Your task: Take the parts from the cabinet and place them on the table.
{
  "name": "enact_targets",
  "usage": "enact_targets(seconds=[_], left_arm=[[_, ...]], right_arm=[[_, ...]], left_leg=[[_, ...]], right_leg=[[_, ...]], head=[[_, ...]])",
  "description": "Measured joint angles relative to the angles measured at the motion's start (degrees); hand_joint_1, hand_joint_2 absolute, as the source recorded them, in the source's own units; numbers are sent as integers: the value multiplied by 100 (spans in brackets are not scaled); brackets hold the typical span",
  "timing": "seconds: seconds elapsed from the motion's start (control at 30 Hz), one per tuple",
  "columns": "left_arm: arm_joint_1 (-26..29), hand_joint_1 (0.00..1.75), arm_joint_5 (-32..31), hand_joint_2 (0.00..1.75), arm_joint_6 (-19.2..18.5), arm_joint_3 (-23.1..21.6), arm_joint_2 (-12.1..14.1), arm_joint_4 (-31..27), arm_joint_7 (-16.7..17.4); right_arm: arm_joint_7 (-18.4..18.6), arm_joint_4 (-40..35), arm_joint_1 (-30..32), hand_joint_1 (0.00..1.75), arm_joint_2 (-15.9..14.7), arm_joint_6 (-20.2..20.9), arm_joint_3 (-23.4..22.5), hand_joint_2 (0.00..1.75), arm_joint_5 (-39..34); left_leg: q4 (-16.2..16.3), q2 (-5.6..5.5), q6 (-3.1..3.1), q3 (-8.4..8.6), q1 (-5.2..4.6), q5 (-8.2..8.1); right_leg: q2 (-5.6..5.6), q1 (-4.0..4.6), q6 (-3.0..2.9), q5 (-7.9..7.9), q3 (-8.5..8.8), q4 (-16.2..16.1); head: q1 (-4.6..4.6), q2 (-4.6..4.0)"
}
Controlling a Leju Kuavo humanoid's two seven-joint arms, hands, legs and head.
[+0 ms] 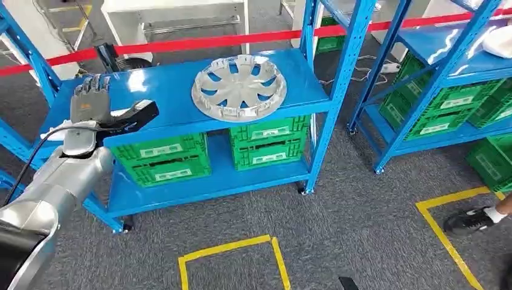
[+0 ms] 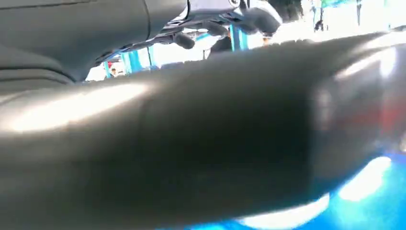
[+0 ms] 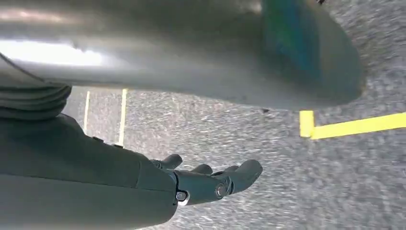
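My left hand [image 1: 96,106] hovers over the left end of the blue shelf [image 1: 163,90], fingers spread wide, holding nothing. The silver wheel cover [image 1: 239,86] lies flat to the right, well apart from it. My right hand [image 3: 210,181] hangs empty, fingers loosely apart. One-handed, that broad cover could tip or slide off the near edge.

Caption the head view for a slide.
Left hand raised, holding nothing, over the blue shelf, with the silver hubcap lying farther along it.
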Motion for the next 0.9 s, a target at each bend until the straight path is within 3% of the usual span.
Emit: enact_targets(seconds=[0.07, 0.13, 0.17, 0.23, 0.27, 0.3, 0.33, 0.43, 0.5, 0.53, 0.57, 0.6, 0.63, 0.67, 0.7, 0.77, 0.83, 0.87, 0.9], left_arm=[[-4, 0, 15, 0, -4, 33, 74, -6, 39], [23, 0, 17, 0, -28, 44, 159, -4, 63], [30, 0, 30, 0, -37, 55, 190, 4, 85], [108, 0, 61, 0, -66, 85, 275, 31, 136], [152, 0, 145, 0, -142, 107, 302, 39, 206], [200, 0, 216, 0, -211, 157, 323, 52, 268], [233, 0, 271, 0, -262, 210, 358, 63, 317], [254, 0, 415, 0, -409, 363, 443, 87, 404], [288, 0, 437, 0, -523, 457, 503, 105, 492], [321, 0, 437, 0, -540, 474, 518, 105, 536], [339, 0, 439, 0, -577, 496, 564, 107, 592], [345, 0, 450, 0, -605, 533, 608, 105, 638], [364, 0, 463, 0, -619, 573, 605, 98, 667], [370, 0, 465, 0, -647, 608, 629, 109, 678], [389, 0, 474, 0, -683, 632, 647, 118, 701], [482, 0, 535, 0, -743, 690, 669, 122, 715], [567, 0, 588, 0, -769, 765, 695, 133, 686], [598, 0, 614, 175, -769, 791, 706, 133, 664], [624, 0, 638, 0, -769, 813, 710, 133, 649]], right_arm=[[-4, 2, -7, 0, 0, -7, 0, 0, 4], [-7, 2, -16, 0, 2, -11, 0, 0, 7], [-7, 2, -23, 0, 2, -13, -2, 0, 7], [-4, 2, -10, 0, 2, -15, 0, 0, 7], [-4, 2, -2, 0, 2, -15, -2, 0, 7], [-4, 2, -1, 0, 2, -15, -2, 0, 7], [-4, 2, 1, 0, 2, -9, -2, 0, 7], [-4, 4, 4, 0, 4, -7, -2, 0, 7], [-4, 7, -1, 0, 4, -4, -2, 0, 7], [-7, 7, 7, 0, 4, -4, -2, 0, 7], [-9, 7, 12, 0, 4, -4, -2, 0, 9], [-11, 4, -1, 0, -4, -2, -2, 0, 15], [-13, 4, 4, 0, -9, 0, -2, 0, 18], [-20, 4, -8, 0, -9, 4, -2, 0, 20], [-11, 4, -22, 0, -11, 4, -2, 0, 22], [-4, 4, -28, 0, -17, 4, -2, 0, 26], [-4, 4, -21, 0, -17, 18, -2, 0, 33], [-4, 4, -20, 0, -18, 22, -2, 0, 33], [-4, 4, -19, 0, -17, 24, -2, 0, 35]], left_leg=[[67, 4, -77, 84, -9, 66], [427, 47, -127, -69, 9, 122], [862, 67, -163, -359, 22, 97], [1582, 80, -232, -936, 52, -287], [1743, 86, -232, -1133, 62, -446], [1706, 94, -239, -1237, 69, -441], [1478, 95, -226, -1240, 72, -283], [44, 121, -116, -913, 51, 948], [23, 114, -101, -878, -1, 809], [27, 109, -70, -884, -7, 912], [43, 102, -53, -881, -6, 898], [-16, 99, -33, -802, 48, 915], [-43, 92, -73, -777, 14, 915], [-56, 88, -73, -746, 63, 899], [-56, 70, -61, -742, 53, 884], [-28, 59, -30, -745, 31, 839], [-10, 56, -10, -747, 18, 811], [-3, 55, 0, -749, 13, 803], [2, 54, 6, -749, 9, 799]], right_leg=[[17, -23, -83, -56, 72, -57], [28, -58, -167, -120, 254, -73], [45, -50, -190, -178, 307, -88], [51, -50, -209, -261, 435, -97], [54, -50, -211, -315, 499, -97], [68, -50, -209, -354, 564, -97], [76, -49, -208, -408, 628, -97], [79, -42, -182, -552, 766, -108], [93, -26, -107, -610, 778, -99], [91, -27, -75, -631, 792, -107], [92, -29, -52, -644, 804, -132], [82, 21, -18, -671, 830, -180], [70, 5, -31, -597, 902, -134], [87, 42, -88, -552, 893, -144], [85, 32, -174, -569, 918, -179], [72, 24, -242, -673, 992, -264], [63, 10, -182, -698, 1009, -287], [62, 4, -161, -701, 1012, -292], [61, -2, -128, -706, 1018, -295]], head=[[2, 0], [-20, 0], [-41, 0], [-39, 0], [-46, 0], [-41, 0], [-44, 0], [-41, 0], [-48, 0], [-52, 0], [-52, 0], [-54, 0], [-38, 0], [2, 0], [-4, 0], [0, 0], [0, 0], [2, 0], [0, 0]])
